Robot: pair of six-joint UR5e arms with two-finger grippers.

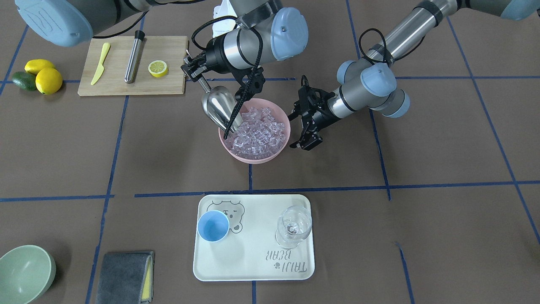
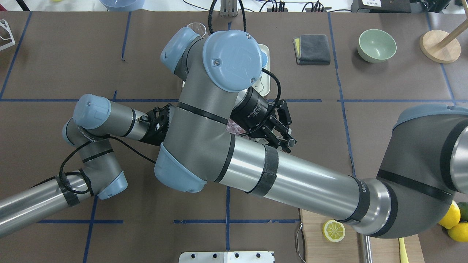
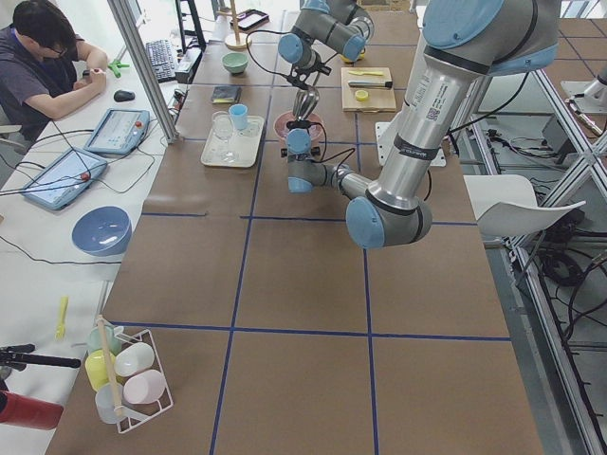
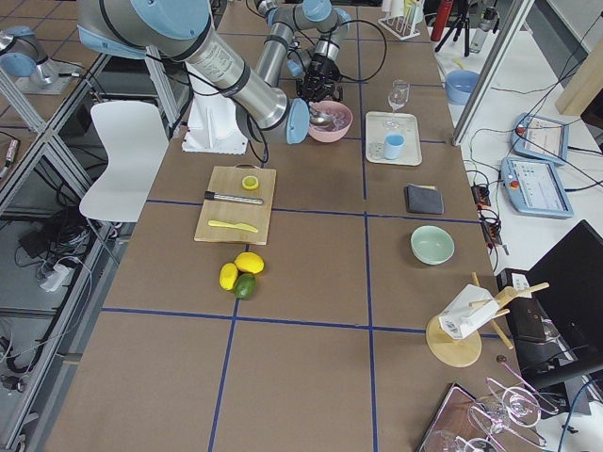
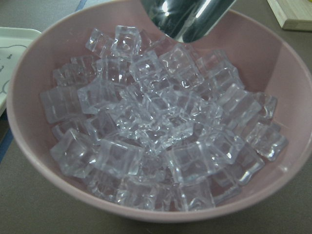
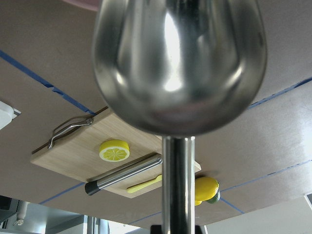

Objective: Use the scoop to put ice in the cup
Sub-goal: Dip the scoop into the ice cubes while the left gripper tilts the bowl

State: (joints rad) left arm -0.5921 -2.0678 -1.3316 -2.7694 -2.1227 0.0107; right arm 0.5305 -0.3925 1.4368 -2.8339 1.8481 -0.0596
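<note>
1. Counter (image 1: pixel 443 139): brown covering, blue tape grid (image 1: pixel 379 186).
2. Right gripper (image 1: pixel 195 71): pinching scoop (image 1: pixel 219 110) handle; trough tilted over pink bowl (image 1: pixel 253 157) of ice (image 1: pixel 257 131), mid-counter.
3. Left gripper (image 1: pixel 307 141): fingers spread, beside bowl.
4. Cup (image 1: pixel 213 226): upright on tray (image 1: pixel 253 270), near operators' edge.
5. Operator (image 3: pixel 38 57): seated at side bench (image 3: pixel 57 246) beyond that edge.
</note>
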